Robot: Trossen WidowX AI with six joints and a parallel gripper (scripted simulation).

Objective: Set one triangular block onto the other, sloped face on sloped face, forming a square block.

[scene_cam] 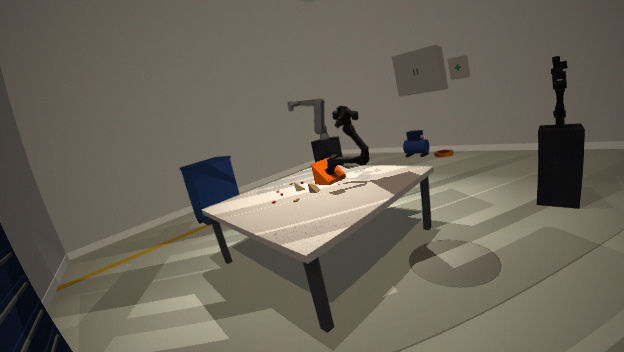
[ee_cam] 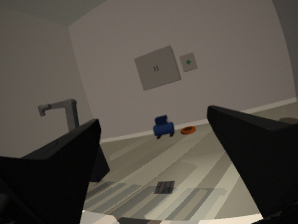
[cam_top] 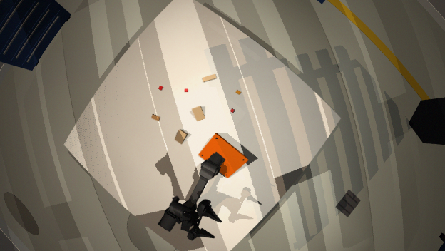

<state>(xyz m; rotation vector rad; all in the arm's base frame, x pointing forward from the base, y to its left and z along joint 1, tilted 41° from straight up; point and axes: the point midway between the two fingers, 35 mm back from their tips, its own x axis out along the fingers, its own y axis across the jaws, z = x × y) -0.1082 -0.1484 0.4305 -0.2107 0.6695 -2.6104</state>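
Observation:
One tan triangular block (cam_top: 198, 113) (scene_cam: 298, 187) lies near the middle of the table (cam_top: 118, 142) (scene_cam: 300, 235). The other triangular block (cam_top: 180, 137) (scene_cam: 313, 188) lies apart from it, nearer the orange base, and shows a darker brown face and a lighter one in the top view. Which faces are the sloped ones is hard to tell. My gripper (cam_top: 217, 229) (ee_cam: 154, 117) is open and empty. It is raised well above the table, on the far side of the orange base from both blocks, and points away from them.
The orange base (cam_top: 222, 144) (scene_cam: 320, 174) carries the arm. A light wooden bar (cam_top: 209, 78), red cubes (cam_top: 160, 88) (cam_top: 186, 90) (cam_top: 232, 110) and small brown blocks (cam_top: 155, 117) (cam_top: 238, 92) lie around the triangular blocks.

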